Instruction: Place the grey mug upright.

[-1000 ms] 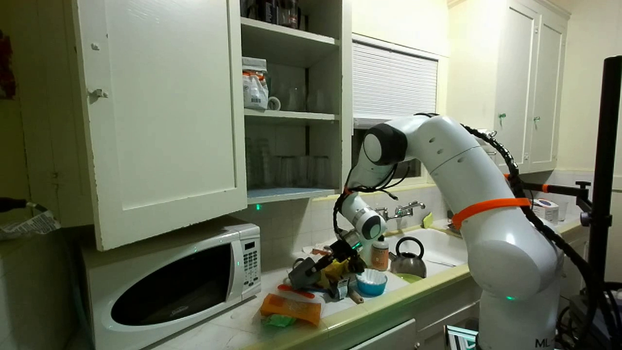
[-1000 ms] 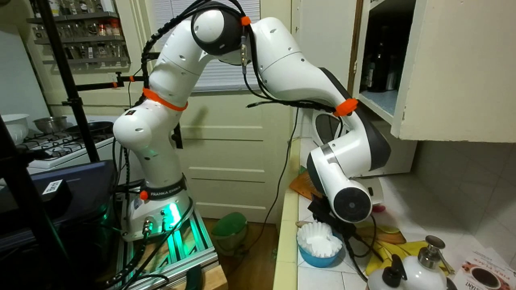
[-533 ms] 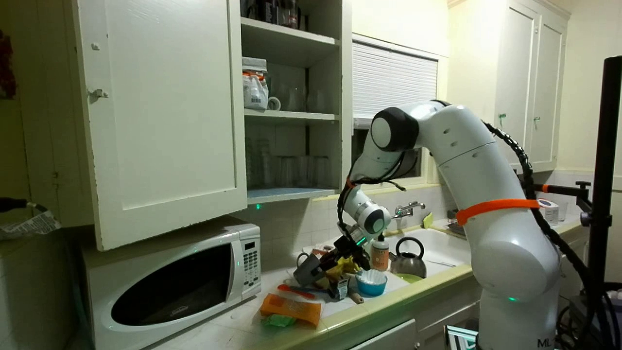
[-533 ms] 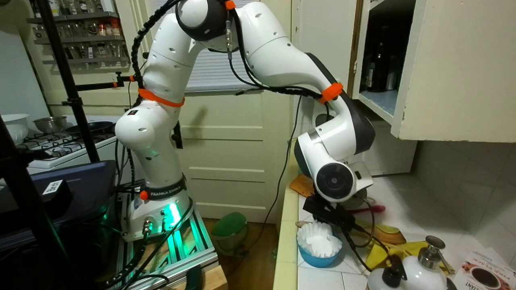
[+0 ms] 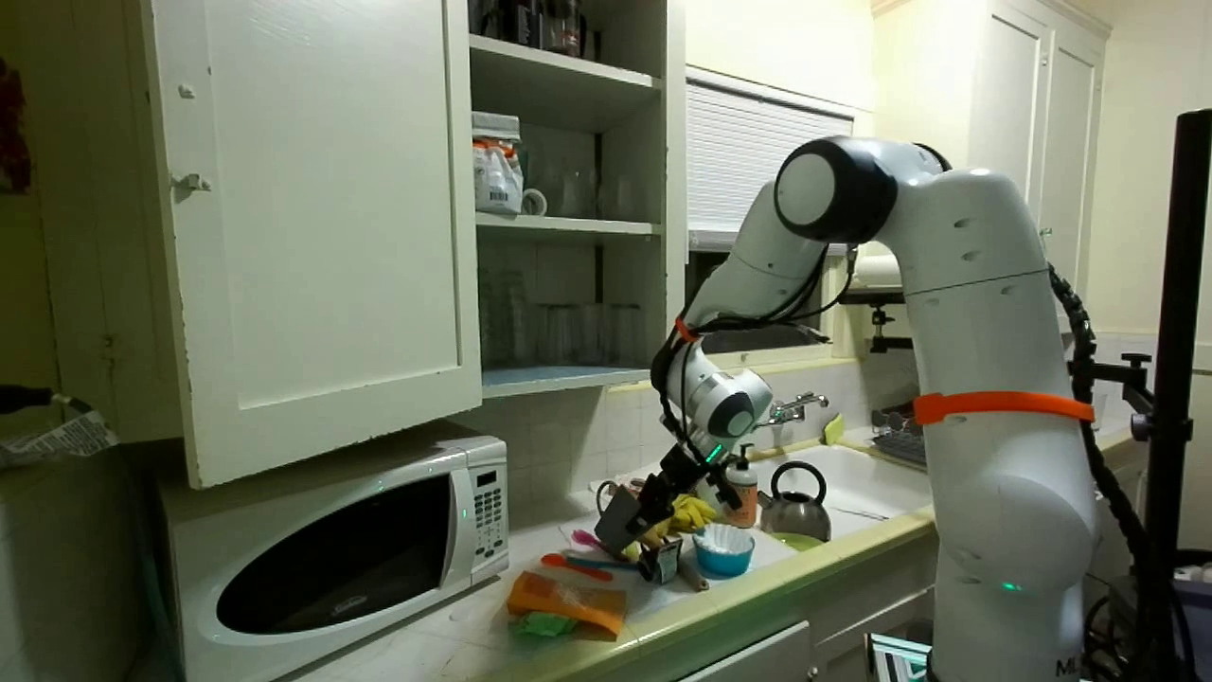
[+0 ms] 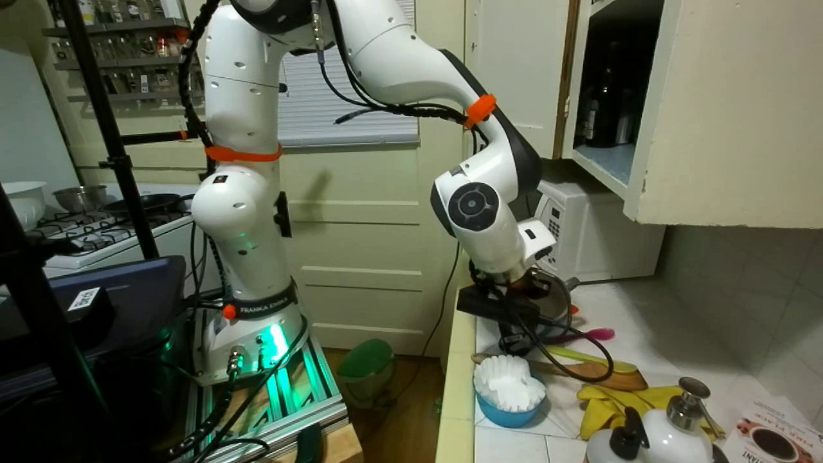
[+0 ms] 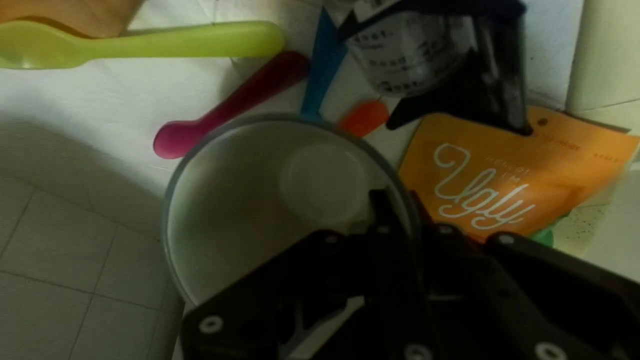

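Observation:
The grey mug (image 5: 617, 519) is held tilted over the counter in an exterior view, its handle on the upper left. In the wrist view I look into the mug's round mouth and pale inside (image 7: 235, 210). My gripper (image 7: 400, 200) is shut on the mug's wall there, one finger inside the mouth and one outside. The gripper (image 5: 648, 519) points down and left in that exterior view. In an exterior view the gripper (image 6: 514, 328) hides most of the mug. I cannot tell whether the mug's base touches anything.
Under the mug lie a pink spoon (image 7: 225, 107), a lime spoon (image 7: 190, 42) and an orange pouch (image 7: 475, 175). A black labelled object (image 5: 661, 561) and the blue container with paper filters (image 5: 724, 551) stand close by. The kettle (image 5: 795, 511), soap bottle (image 5: 742, 497) and microwave (image 5: 360, 540) flank them.
The gripper has carried the mug right and slightly up in an exterior view, and turned clearly. The arm has drawn back. The pink spoon has come into view beside the mug.

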